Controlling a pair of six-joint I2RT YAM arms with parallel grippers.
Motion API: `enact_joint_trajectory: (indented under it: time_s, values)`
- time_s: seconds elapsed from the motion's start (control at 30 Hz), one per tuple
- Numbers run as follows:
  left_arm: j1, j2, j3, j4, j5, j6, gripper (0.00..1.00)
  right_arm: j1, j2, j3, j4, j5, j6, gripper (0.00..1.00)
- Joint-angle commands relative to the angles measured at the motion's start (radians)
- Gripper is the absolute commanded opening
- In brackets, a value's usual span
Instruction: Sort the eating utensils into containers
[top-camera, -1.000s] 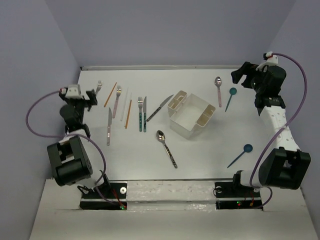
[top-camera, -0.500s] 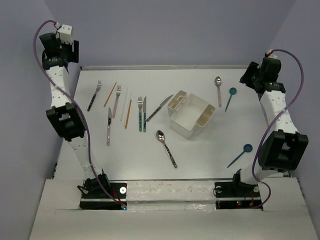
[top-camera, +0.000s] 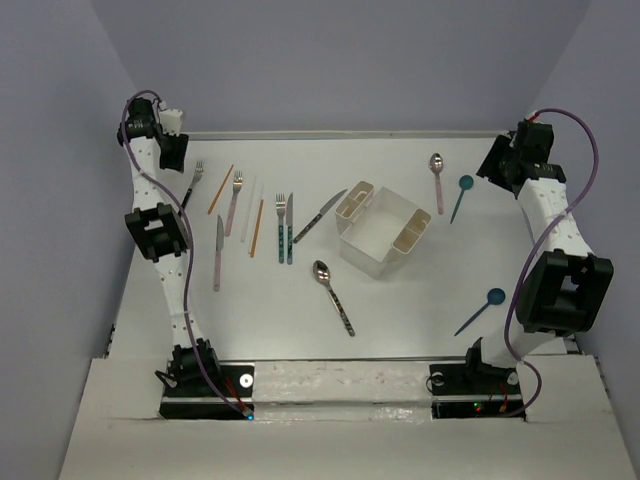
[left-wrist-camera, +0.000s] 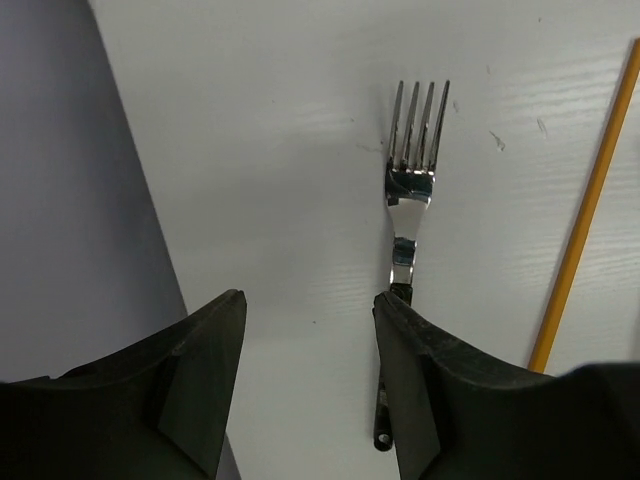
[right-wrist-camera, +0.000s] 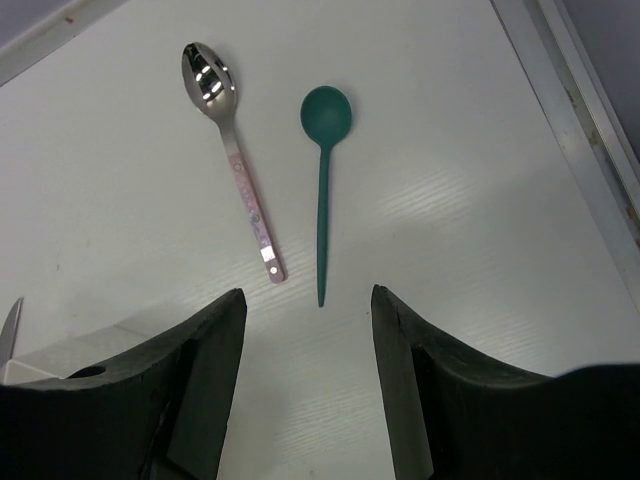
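The left arm has come down to the far left corner. The left gripper (left-wrist-camera: 310, 330) hangs released, with the fork (left-wrist-camera: 410, 190) just right of its gap. The right gripper (right-wrist-camera: 308, 330), released too, hangs near the teal spoon (right-wrist-camera: 322, 200) at far right. I think it is best to center the jaws over each handle first.

The left arm (top-camera: 155, 232) unfolded and came down; its hand (left-wrist-camera: 310, 305) now hangs over the dark-handled fork (left-wrist-camera: 412, 190).

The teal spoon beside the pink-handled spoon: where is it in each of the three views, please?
Top external: teal spoon in the upper right, lying slanted.
Left wrist: not in it.
Right wrist: upper centre, bowl at the top.
Shared landmark: the pink-handled spoon, just left of it in both views.
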Motion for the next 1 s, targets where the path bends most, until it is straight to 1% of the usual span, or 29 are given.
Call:
enact_joint_trajectory:
  time_s: [0.0, 0.03, 0.13, 0.23, 0.47, 0.6, 0.63, 0.67, 0.73, 0.8, 0.83, 0.9, 0.93, 0.97]
  values:
    - [0.003, -0.05, 0.0, -0.108, 0.035, 0.02, 0.65, 0.005, 0.001, 0.031, -0.032, -0.013, -0.017, 0.59]
    - [0.003, -0.062, -0.058, -0.107, 0.048, 0.026, 0.64, 0.005, 0.001, 0.031, -0.035, -0.012, -0.02, 0.59]
    - [0.0, -0.079, -0.122, -0.105, 0.085, 0.053, 0.64, 0.005, -0.001, 0.031, -0.046, -0.006, -0.029, 0.59]
    - [-0.015, -0.05, -0.135, -0.106, 0.042, 0.055, 0.61, 0.005, 0.001, 0.039, -0.057, 0.0, -0.029, 0.59]
    - [-0.025, -0.053, -0.149, -0.106, 0.015, 0.072, 0.61, 0.005, 0.007, 0.069, -0.072, 0.0, -0.023, 0.59]
    - [-0.035, -0.042, -0.204, -0.105, -0.01, 0.101, 0.58, 0.005, 0.012, 0.079, -0.077, 0.005, -0.022, 0.59]
    - [-0.037, -0.039, -0.222, -0.099, -0.011, 0.101, 0.56, 0.005, 0.013, 0.08, -0.078, 0.006, -0.02, 0.59]
    - [-0.039, -0.037, -0.23, -0.097, -0.012, 0.101, 0.52, 0.005, 0.013, 0.082, -0.078, 0.008, -0.019, 0.59]
    - [-0.036, -0.045, -0.262, -0.103, 0.008, 0.109, 0.47, 0.005, 0.016, 0.085, -0.081, 0.006, -0.017, 0.59]
    - [-0.037, -0.065, -0.313, -0.065, 0.003, 0.115, 0.45, 0.005, 0.018, 0.085, -0.081, 0.01, -0.017, 0.59]
    - [-0.037, -0.1, -0.399, -0.038, -0.006, 0.118, 0.43, 0.005, 0.016, 0.085, -0.08, 0.01, -0.016, 0.59]
    - [-0.039, -0.143, -0.509, 0.027, -0.027, 0.124, 0.38, 0.005, 0.013, 0.08, -0.08, 0.013, -0.017, 0.59]
    - [-0.037, -0.164, -0.602, 0.089, -0.03, 0.127, 0.34, 0.005, 0.013, 0.076, -0.08, 0.014, -0.019, 0.59]
    - [-0.037, -0.198, -0.638, 0.113, -0.032, 0.127, 0.21, 0.005, 0.012, 0.076, -0.078, 0.016, -0.019, 0.59]
